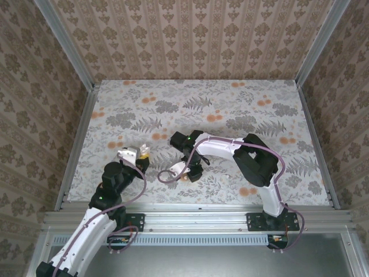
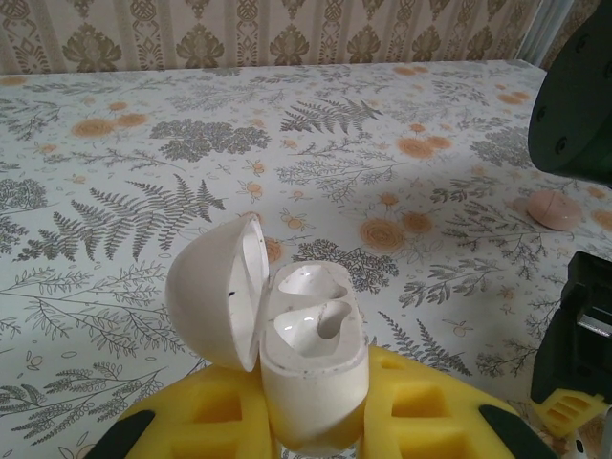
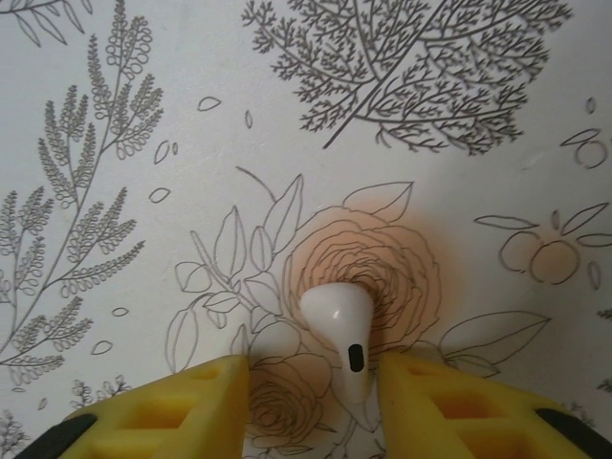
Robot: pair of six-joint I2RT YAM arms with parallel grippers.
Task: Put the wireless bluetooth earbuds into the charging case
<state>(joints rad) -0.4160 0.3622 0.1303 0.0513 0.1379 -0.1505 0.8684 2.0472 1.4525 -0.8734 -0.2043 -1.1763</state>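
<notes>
1. On the overhead view we see a table (image 1: 230, 104) covered with a pale cloth printed with grey ferns and orange flowers. Walls (image 1: 190, 34) with brown damask wallpaper close it on three sides, and a metal rail (image 1: 196, 214) runs along the bottom edge, where both arms are fixed.
2. At the lower centre of the right wrist view lies one of the wireless bluetooth earbuds (image 3: 339, 330), white and glossy, resting on an orange printed flower of the cloth.
3. Its long axis runs almost up and down in that frame, with a small lean. The rounded head points to the top and the stem points to the bottom. A dark oval spot sits on the stem.
4. The right gripper (image 3: 311, 382) stands open around the earbud, one yellow finger on each side, and it pinches nothing. The earbud is closer to the finger at the right of the frame; we cannot tell if they touch.
5. At the bottom centre of the left wrist view the charging case (image 2: 316, 335) is white and stands upright, clamped between the yellow fingers of the left gripper (image 2: 316, 426). Its lid is swung open to the left of the frame, and two hollow sockets face upward.
6. A small pink round piece (image 2: 555, 208) lies on the cloth at the right edge, just below the dark body of the right arm (image 2: 579, 96).
</notes>
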